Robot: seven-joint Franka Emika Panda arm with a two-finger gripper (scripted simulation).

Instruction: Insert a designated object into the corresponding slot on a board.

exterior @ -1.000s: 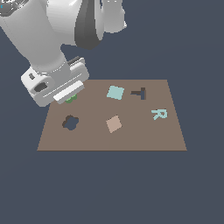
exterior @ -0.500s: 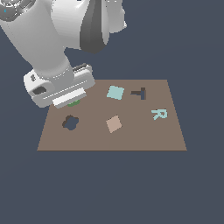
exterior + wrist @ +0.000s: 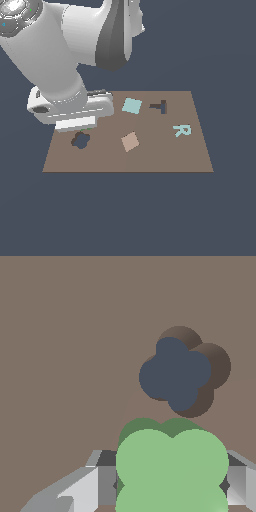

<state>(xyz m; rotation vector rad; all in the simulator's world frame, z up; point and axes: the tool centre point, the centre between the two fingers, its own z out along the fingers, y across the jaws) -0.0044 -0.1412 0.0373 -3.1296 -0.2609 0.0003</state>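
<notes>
In the wrist view the green flower-shaped block (image 3: 172, 466) sits between my two grey fingers (image 3: 105, 483), and my gripper (image 3: 171, 485) is shut on it. It hangs above the brown board (image 3: 65, 356). The dark clover-shaped slot (image 3: 180, 373) lies just beyond the block, offset from it and uncovered. In the exterior view my gripper (image 3: 77, 125) hovers over the board (image 3: 165, 155) near its left side, right behind the slot (image 3: 80, 140). The hand hides the block there.
On the board, toward the exterior view's right of the slot, lie a tan square (image 3: 130, 141), a light teal square (image 3: 132, 106), a dark T-shaped slot (image 3: 159, 107) and a teal letter R (image 3: 182, 130). The bulky arm looms over the board's left part.
My gripper has carried the green block from the board's far left corner toward the clover slot, and the hand now covers the block in the exterior view.
</notes>
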